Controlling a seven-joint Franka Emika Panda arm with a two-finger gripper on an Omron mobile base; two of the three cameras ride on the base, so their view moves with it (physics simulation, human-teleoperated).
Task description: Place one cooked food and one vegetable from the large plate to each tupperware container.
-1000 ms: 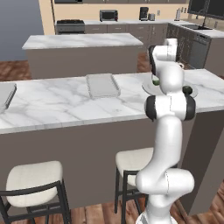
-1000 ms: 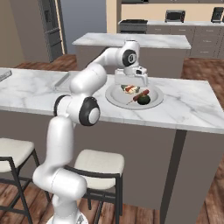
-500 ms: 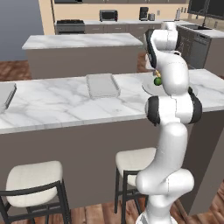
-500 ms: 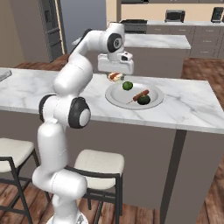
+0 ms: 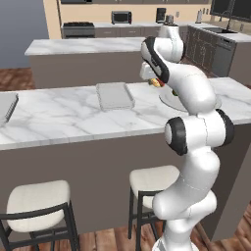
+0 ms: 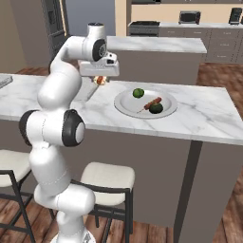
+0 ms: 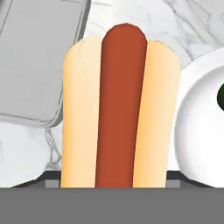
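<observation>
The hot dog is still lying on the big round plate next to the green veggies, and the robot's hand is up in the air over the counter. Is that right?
Not quite. The hot dog is not on the large plate. The gripper holds it up above the counter, as the hand view and right base view show. The green vegetables do lie on the plate.

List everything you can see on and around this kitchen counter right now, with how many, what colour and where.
hot dog: one, red sausage in tan bun, held in the gripper above the counter between tray and plate.
large plate: one, pale grey-white, on the counter's right part.
green vegetables: two, dark green, on the plate.
skewer: one, reddish-brown, on the plate.
tupperware containers: two, pale grey; one mid-counter, one at the counter's left edge.
counter: one, white marble.
stools: two, cream seats, dark legs, below the counter.
microwave: one, dark, back counter.
gripper: one, closed on the hot dog.
</observation>
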